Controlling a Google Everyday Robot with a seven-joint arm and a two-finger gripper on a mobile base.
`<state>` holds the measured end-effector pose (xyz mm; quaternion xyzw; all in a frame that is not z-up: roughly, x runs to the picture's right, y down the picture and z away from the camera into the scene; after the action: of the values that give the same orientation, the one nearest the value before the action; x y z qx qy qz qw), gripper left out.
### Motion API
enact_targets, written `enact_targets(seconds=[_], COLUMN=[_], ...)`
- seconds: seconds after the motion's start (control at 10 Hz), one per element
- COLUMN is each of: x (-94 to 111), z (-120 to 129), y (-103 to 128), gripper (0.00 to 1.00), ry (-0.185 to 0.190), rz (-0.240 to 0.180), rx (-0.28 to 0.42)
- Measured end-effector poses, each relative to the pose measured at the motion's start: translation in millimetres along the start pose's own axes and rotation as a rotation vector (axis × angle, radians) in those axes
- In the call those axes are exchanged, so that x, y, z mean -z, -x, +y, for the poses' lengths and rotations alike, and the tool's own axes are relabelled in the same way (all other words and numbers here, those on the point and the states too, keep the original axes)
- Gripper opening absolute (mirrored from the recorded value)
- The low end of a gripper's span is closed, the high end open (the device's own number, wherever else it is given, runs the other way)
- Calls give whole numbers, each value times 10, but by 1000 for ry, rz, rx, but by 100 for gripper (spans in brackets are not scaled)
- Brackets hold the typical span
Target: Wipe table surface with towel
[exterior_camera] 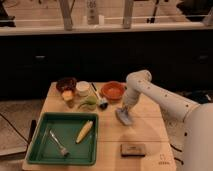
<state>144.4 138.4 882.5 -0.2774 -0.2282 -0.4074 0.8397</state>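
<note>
My pincer [123, 106] is down at the top edge of the towel [124, 117], right of the table's [150, 135] middle. I cannot tell whether it is clenched on the cloth. The towel lies bunched on the wood, near the orange bowl [113, 91]. I judge it soft, light and limp, so it is best pinched at a thick fold and pressed down, or it will slide loose.

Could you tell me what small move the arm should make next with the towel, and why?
Probably slide the towel sideways, away from the green tray. The gripper rests on it just in front of the orange bowl, and bare table lies on that side, while a dark block sits nearer the front edge.
</note>
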Motion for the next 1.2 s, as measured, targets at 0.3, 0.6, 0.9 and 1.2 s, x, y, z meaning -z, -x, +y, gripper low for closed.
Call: enact_targets(seconds=[0.3,0.6,0.9,1.2], x=[12,38,25,-50], z=[340,615,658,418], y=[45,-158,-536,-789], gripper=[0,0,0,0], ry=[32,57,70,67], rz=[12,46,77,78], rx=[-43,-133,-205,-206])
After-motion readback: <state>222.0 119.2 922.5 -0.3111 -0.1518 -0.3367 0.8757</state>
